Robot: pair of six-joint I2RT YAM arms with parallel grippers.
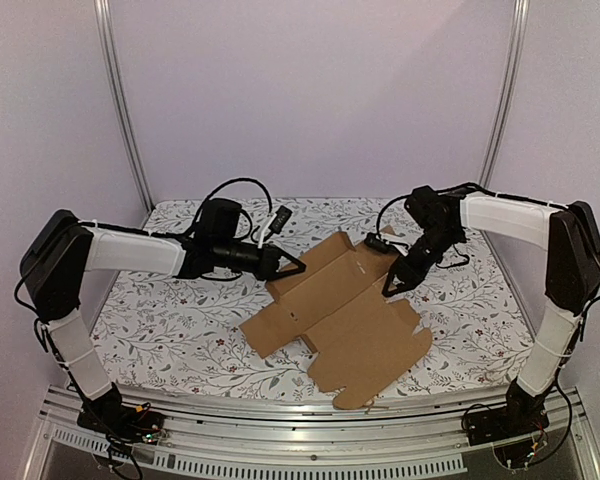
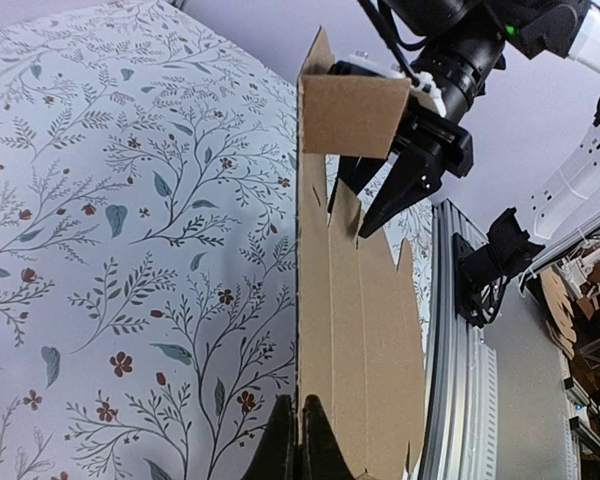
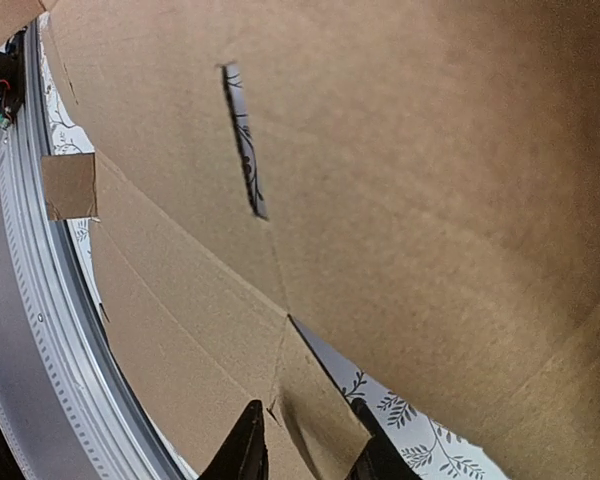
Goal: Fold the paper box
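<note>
Box (image 1: 345,315) partly flat on the table (image 1: 150,330), a hand at each end.
The left hand (image 1: 293,263) is clenched on the box's edge, and the thin cardboard runs straight out from between its fingertips toward the right hand (image 1: 392,288). The panel between the two hands is tilted up. The rest lies flat just beyond them, toward the arm bases. The right hand is released, its fingers (image 3: 248,450) spread either side of a small flap without pinching it.
</note>
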